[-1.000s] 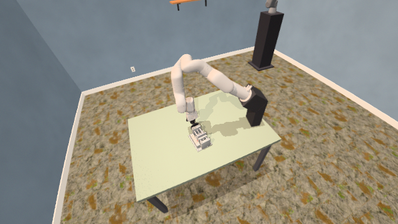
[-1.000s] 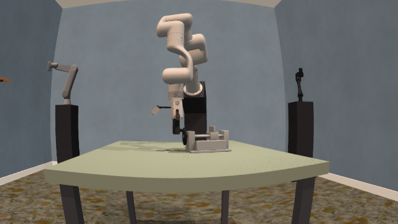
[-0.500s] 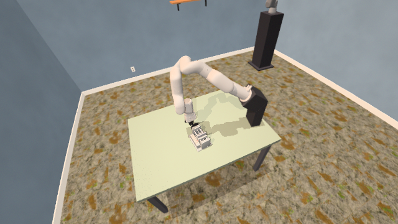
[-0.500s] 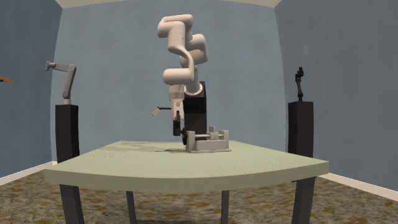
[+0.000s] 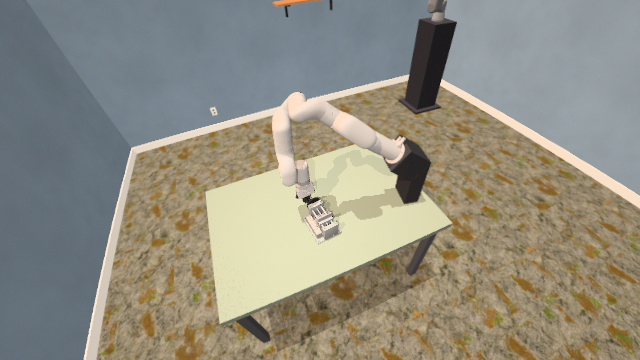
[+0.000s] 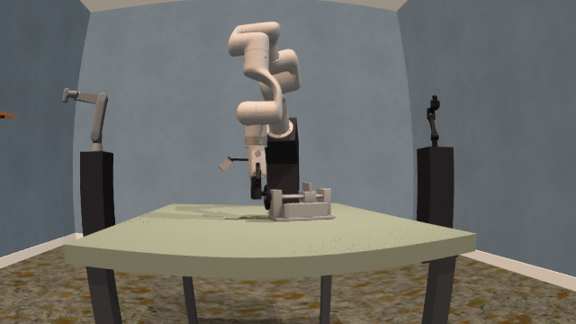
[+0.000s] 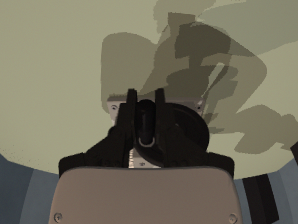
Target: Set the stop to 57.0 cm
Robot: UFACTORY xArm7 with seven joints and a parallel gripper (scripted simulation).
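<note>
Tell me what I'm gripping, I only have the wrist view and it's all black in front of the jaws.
Observer: The gripper is shut on the black handwheel, at the left end of the grey stop fixture in the exterior view.
Operator: Is the fixture near a table edge?
Observer: No, the top view shows it well inside the green table, about mid-surface.
Operator: Can you see the stop itself?
Observer: Yes, a small grey block sits on the screw shaft, towards the end far from the handwheel. Its setting cannot be read.
</note>
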